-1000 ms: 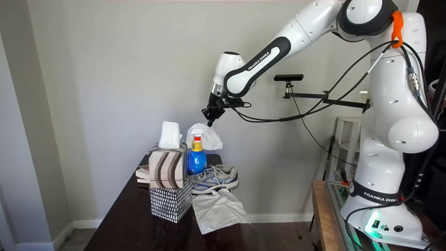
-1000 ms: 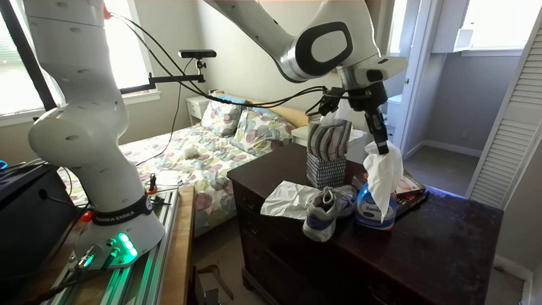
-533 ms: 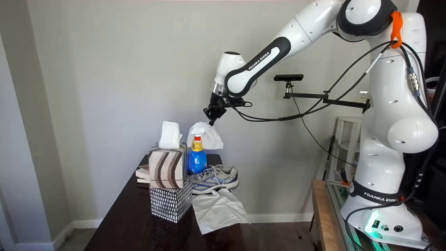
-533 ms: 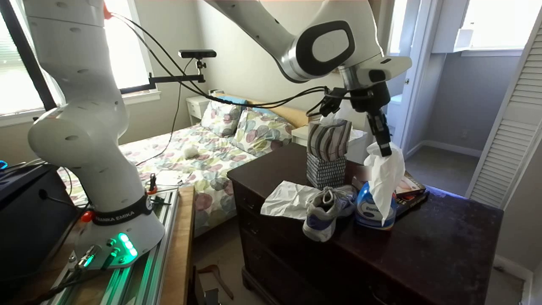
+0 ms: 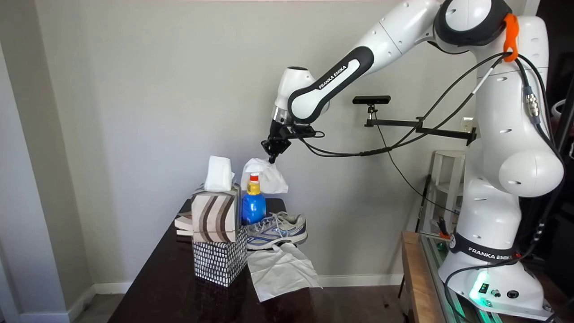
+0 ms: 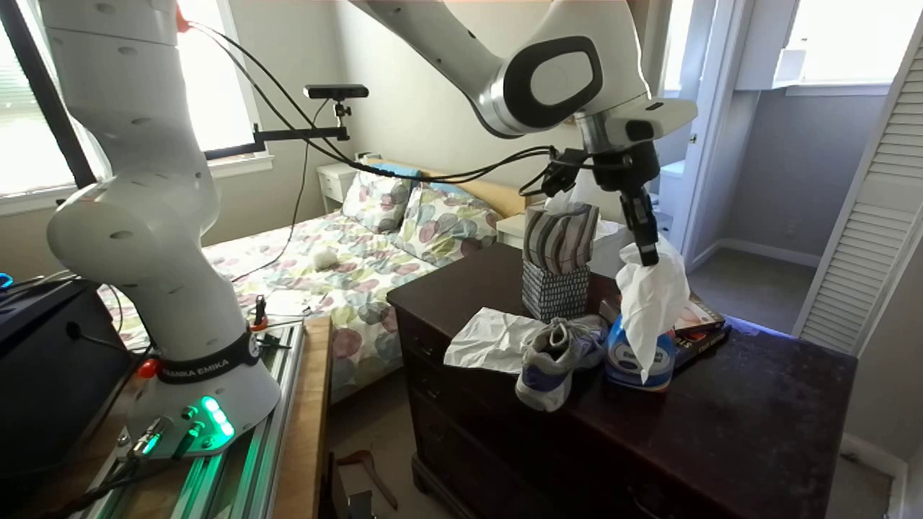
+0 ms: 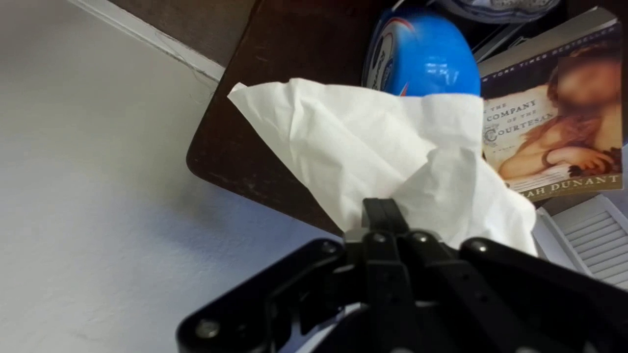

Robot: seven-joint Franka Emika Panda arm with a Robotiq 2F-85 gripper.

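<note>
In an exterior view, the gripper (image 5: pixel 271 160) is small and dark, its fingertips too close to tell apart. It clenches the top of a white tissue (image 5: pixel 274 180), which hangs above the dresser (image 5: pixel 157 287). The white sprayer head of a blue bottle (image 5: pixel 254 208) stands in front of the tissue and is hard to pick out against it. A striped box (image 5: pixel 214 217), sitting on a patterned box (image 5: pixel 219 259), hides one edge of the bottle and most of the books (image 5: pixel 183 224). A shoe (image 5: pixel 277 231) and a flat white sheet (image 5: pixel 284 274) lie beside them.

In an exterior view, the arm (image 6: pixel 425 54) is cut off by the upper edge. Here the tissue (image 6: pixel 651 306) drops in front of the bottle, covering its sprayer head and part of its label. The bed (image 6: pixel 375 277) is partly hidden by the robot and the dresser.

In the wrist view, the fingers (image 7: pixel 382 215) are pressed together on the tissue, and the pinched spot itself is out of sight beneath them. The tissue covers the bottle's top and a corner of the upper book, cutting off the start of its printed words. The face on the cover is blurred. Only a strip of the shoe shows at the top edge.
</note>
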